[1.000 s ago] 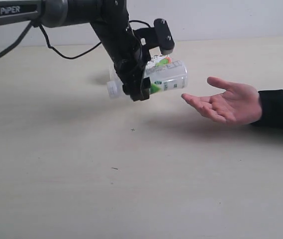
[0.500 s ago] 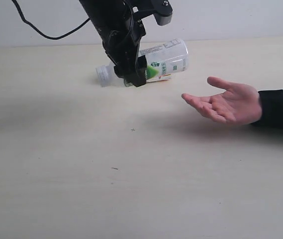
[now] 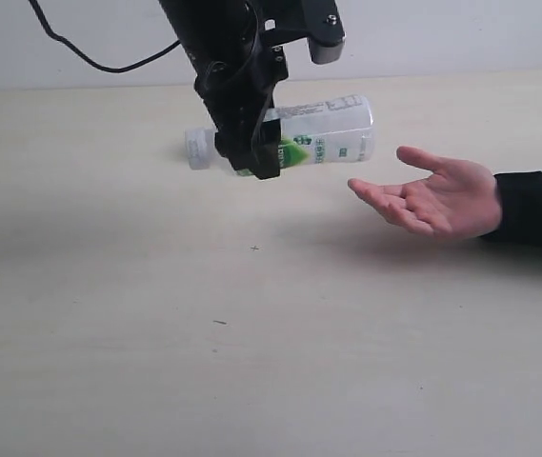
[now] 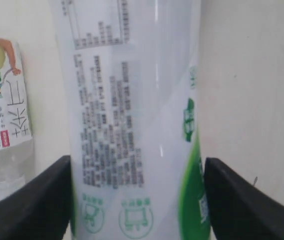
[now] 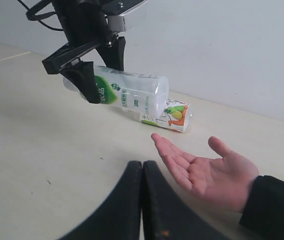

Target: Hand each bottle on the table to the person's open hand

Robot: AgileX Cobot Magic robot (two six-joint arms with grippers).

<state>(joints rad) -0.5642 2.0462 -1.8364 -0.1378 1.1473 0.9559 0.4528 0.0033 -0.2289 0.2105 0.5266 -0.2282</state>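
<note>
Left gripper (image 3: pixel 269 152) pinching green-white label bottle (image 3: pixel 332 129) level above pale cream worktop (image 3: pixel 251 362), open hand (image 3: pixel 442 195) at its 4 o'clock, fruit-print bottle (image 5: pixel 174 116) lying on worktop nearby, plain white wall (image 3: pixel 442 38) at 12; right gripper (image 5: pixel 142 200) pressed together.

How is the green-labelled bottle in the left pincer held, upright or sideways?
Sideways. The green-labelled bottle lies nearly level in the left pincer, its base toward the open hand, its cap pointing away.
</note>
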